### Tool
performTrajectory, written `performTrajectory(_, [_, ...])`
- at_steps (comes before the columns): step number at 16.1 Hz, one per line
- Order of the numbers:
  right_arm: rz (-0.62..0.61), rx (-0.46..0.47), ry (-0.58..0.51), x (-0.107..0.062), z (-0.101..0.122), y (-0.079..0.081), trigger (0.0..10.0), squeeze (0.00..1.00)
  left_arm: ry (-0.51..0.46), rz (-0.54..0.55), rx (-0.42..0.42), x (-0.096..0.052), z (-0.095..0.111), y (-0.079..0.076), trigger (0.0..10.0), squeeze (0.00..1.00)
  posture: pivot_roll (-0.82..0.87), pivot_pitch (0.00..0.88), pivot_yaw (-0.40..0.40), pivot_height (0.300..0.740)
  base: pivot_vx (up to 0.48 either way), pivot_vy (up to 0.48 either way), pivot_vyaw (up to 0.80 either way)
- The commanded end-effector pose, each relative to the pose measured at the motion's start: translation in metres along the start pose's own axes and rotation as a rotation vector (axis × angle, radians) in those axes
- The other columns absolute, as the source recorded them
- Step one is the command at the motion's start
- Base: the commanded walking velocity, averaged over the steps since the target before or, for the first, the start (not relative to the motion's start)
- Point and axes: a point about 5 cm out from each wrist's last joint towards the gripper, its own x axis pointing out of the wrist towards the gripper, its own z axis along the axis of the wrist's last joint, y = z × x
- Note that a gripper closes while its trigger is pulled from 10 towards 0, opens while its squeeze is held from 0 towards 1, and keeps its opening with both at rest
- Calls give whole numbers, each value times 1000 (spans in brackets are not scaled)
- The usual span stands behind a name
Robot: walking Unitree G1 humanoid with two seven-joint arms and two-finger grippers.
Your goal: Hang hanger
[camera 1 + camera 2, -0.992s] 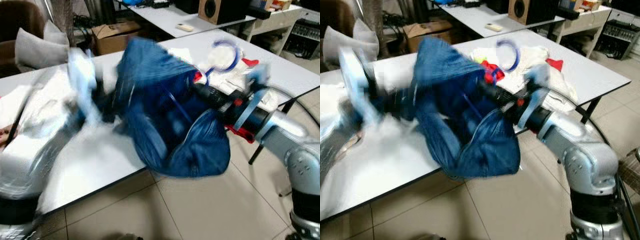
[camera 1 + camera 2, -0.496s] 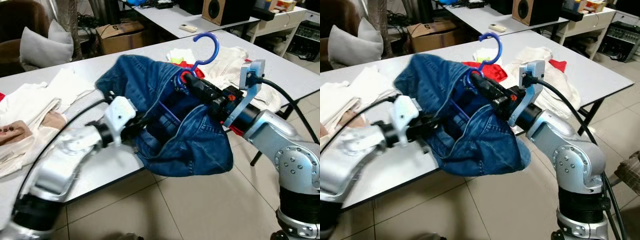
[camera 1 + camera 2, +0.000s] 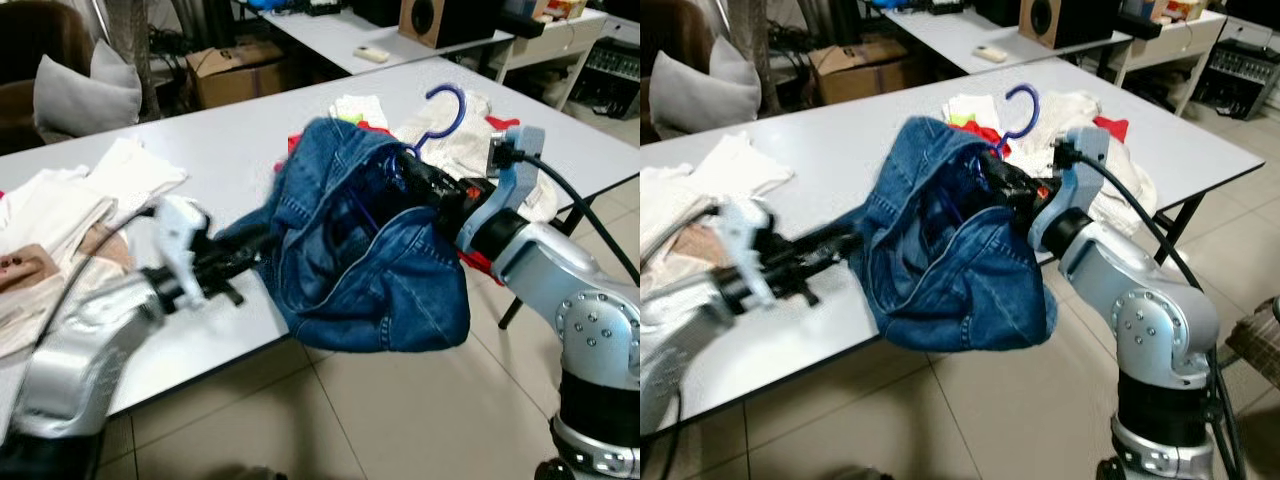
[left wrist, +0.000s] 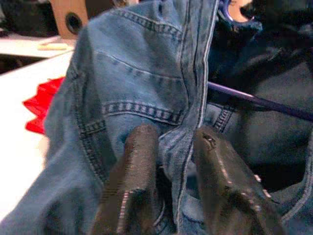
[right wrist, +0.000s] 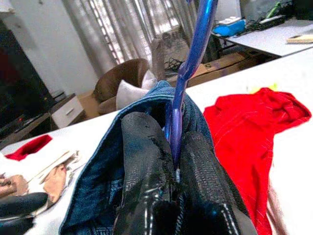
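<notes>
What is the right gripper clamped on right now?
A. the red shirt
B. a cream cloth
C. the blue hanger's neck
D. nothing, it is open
C: in the right wrist view the right gripper pinches the blue hanger above the denim garment.

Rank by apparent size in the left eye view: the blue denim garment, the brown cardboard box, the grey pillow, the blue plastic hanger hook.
1. Blue denim garment, largest, though nearest the camera.
2. Grey pillow and brown cardboard box look alike; both sit farther back, so no ranking.
3. Blue plastic hanger hook, smallest.
</notes>
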Motion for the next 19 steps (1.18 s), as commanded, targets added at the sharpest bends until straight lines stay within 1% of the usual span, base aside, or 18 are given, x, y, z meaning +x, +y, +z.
performTrajectory(1, [81, -104, -44, 1, 15, 18, 10000, 0, 7, 97, 26, -11, 8, 7, 10000, 1000, -103, 0, 59, 719, 0, 0, 0])
performTrajectory(2, [93, -129, -54, 0, 17, 21, 10000, 0, -10, 116, 26, -15, 11, 8, 10000, 1000, -94, 0, 54, 719, 0, 0, 800])
performTrajectory(3, [101, -154, -85, -1, 23, 26, 10000, 0, -21, 130, 17, -22, 16, 8, 10000, 0, -82, 0, 50, 719, 0, 0, 800])
performTrajectory(4, [131, -164, -125, -4, 32, 33, 10000, 0, -1, 99, -15, -34, 14, 3, 10000, 0, -78, 0, 48, 719, 0, 0, 800])
performTrajectory(5, [164, -167, -140, -6, 37, 37, 10000, 0, -3, 84, -18, -34, 14, -1, 10000, 0, -76, 0, 48, 719, 0, 0, 800])
performTrajectory(6, [188, -164, -166, -7, 43, 42, 10000, 0, -14, 61, -42, -33, 13, -7, 10000, 0, -76, 0, 48, 719, 0, 0, 800])
performTrajectory(7, [239, -171, -158, -10, 44, 48, 10000, 0, -48, 64, -79, -29, 13, -14, 10000, 0, -79, 0, 48, 719, 0, 0, 800])
performTrajectory(8, [266, -158, -154, -12, 44, 51, 10000, 0, -71, 82, -107, -26, 11, -17, 10000, 0, -80, 0, 48, 719, 0, 0, 800])
performTrajectory(9, [289, -129, -155, -13, 44, 53, 10000, 0, -99, 104, -106, -23, 11, -21, 10000, 0, -80, 0, 48, 719, 0, 0, 800])
performTrajectory(10, [262, -129, -177, -15, 45, 51, 10000, 0, -81, 73, -136, -18, 10, -30, 10000, 0, -80, 0, 50, 719, 0, 0, 800])
performTrajectory(11, [250, -141, -194, -16, 46, 51, 10000, 0, -86, 76, -138, -16, 9, -32, 10000, 0, -80, 0, 51, 719, 0, 0, 800])
performTrajectory(12, [241, -119, -182, -20, 40, 49, 10000, 0, -113, 126, -132, -10, 9, -32, 10000, 0, -81, 0, 55, 719, 0, 0, 800])
performTrajectory(14, [253, -105, -152, -25, 31, 53, 10000, 0, -67, 160, -54, -7, 9, -30, 10000, 0, -85, 0, 57, 719, 0, 0, 800])
performTrajectory(15, [261, -103, -136, -28, 28, 55, 10000, 0, -26, 160, -32, -6, 8, -29, 10000, 0, -85, 0, 57, 719, 0, 0, 800])
performTrajectory(16, [263, -99, -119, -30, 25, 56, 10000, 0, -16, 130, -4, -5, 10, -30, 10000, 0, -89, 0, 60, 719, 0, 0, 800])
performTrajectory(17, [268, -96, -112, -31, 24, 57, 10000, 0, -25, 121, -2, -5, 11, -30, 10000, 0, -89, 0, 61, 719, 0, 0, 800])
performTrajectory(18, [288, -100, -75, -35, 19, 58, 10000, 0, -46, 136, -16, -6, 11, -28, 10000, 0, -92, 0, 63, 719, 0, 0, 800])
performTrajectory(19, [307, -108, -53, -39, 16, 58, 10000, 0, -44, 138, -23, -8, 10, -28, 10000, 0, -91, 0, 60, 719, 0, 0, 800])
